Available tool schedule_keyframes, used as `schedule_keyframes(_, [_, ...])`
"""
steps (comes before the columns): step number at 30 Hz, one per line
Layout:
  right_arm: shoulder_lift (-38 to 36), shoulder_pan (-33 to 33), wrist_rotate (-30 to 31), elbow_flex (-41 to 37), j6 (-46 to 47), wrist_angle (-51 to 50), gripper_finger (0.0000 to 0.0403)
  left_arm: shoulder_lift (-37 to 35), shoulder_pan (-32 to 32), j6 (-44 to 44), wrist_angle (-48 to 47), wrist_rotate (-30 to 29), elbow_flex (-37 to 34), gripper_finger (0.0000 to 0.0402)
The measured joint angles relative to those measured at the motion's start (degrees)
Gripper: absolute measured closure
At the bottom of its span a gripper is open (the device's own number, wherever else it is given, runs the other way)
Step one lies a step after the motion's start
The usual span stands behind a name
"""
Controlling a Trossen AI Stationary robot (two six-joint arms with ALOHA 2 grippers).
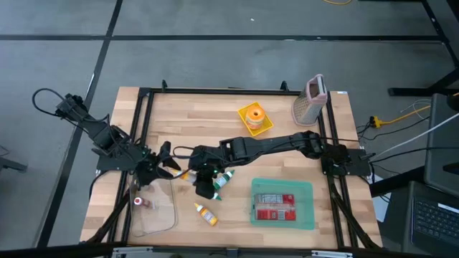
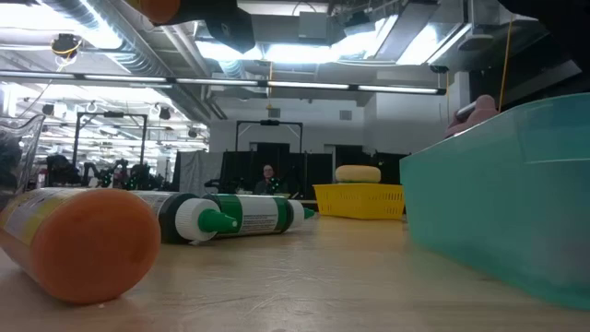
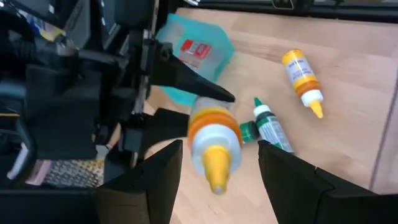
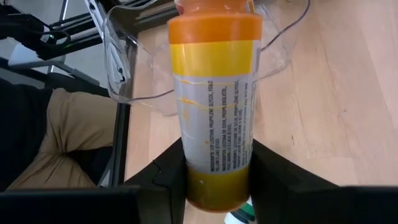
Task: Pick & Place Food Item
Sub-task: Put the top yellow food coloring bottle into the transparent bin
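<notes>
Holding the yellow sauce bottle [image 4: 214, 118] clamped in my right pincer [image 4: 214, 168], lifted over the tabletop [image 1: 215, 115] mid-left, nozzle toward the left pincer [image 3: 214, 180], whose fingers stand spread wide around it. I judge this the transfer step: next, close left, release right. Clear tray [image 1: 154, 211] nearby holds one small item I cannot identify; teal bin [image 1: 282, 204] holds a red packet [image 1: 276, 206].

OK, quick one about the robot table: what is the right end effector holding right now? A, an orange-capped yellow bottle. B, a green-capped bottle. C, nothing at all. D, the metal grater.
A: in the right wrist view the right end effector is closed around the base of an orange-capped yellow bottle, while the green-capped bottle lies on the table.
</notes>
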Motion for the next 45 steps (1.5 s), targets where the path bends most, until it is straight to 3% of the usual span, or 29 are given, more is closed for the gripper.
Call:
schedule_keyframes(15, [-0.02,-0.13,-0.55,0.02,0.42,0.03,0.0273,3.36,0.07,1.74,1.19,0.20,-0.04,0.0202])
schedule_keyframes(30, [-0.02,-0.13,-1.41,0.02,0.16,0.21,0.0273,3.28,0.04,1.87,1.19,0.57,2.69,0.0243])
schedule_keyframes(45, [-0.02,0.14,-1.79,0.02,0.14,-0.26,0.0273,6.62,0.00,2.98,-1.43,-1.86,2.75,0.0230])
